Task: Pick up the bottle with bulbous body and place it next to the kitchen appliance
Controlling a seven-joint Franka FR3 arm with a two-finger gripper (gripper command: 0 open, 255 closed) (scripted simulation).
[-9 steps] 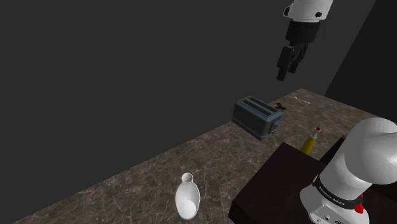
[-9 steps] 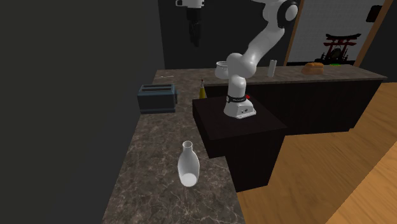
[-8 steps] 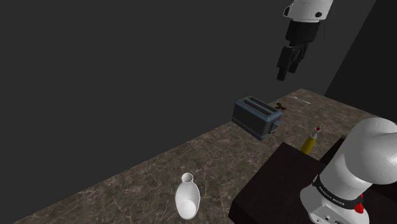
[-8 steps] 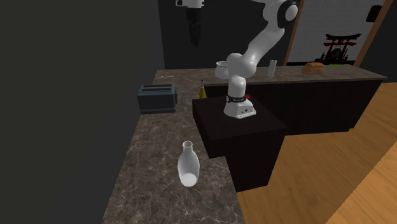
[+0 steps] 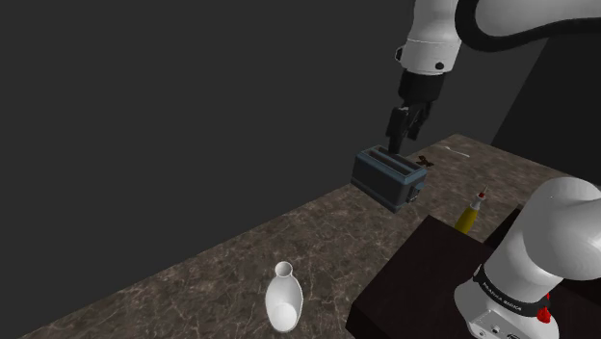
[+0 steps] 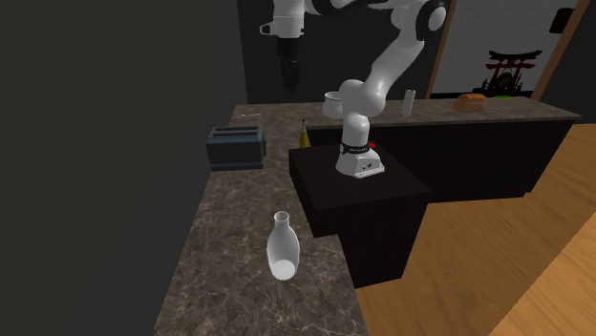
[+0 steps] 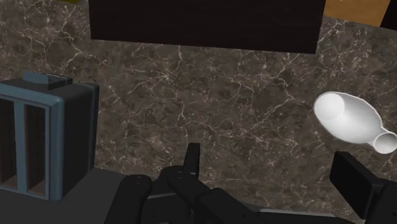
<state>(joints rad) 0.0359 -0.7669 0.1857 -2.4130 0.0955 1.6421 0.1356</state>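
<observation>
On the dark marbled worktop (image 5: 193, 289) the white bulbous bottle (image 5: 283, 300) is seen untouched at lower centre, well apart from the blue-grey toaster (image 5: 389, 175), over which the black gripper (image 5: 396, 137) hangs open and empty, so grasp and placement are judged outstanding.

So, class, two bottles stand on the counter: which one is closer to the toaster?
The small yellow bottle with the red tip, beside the dark stand. The white round-bodied bottle sits much farther along the counter from the toaster.
</observation>
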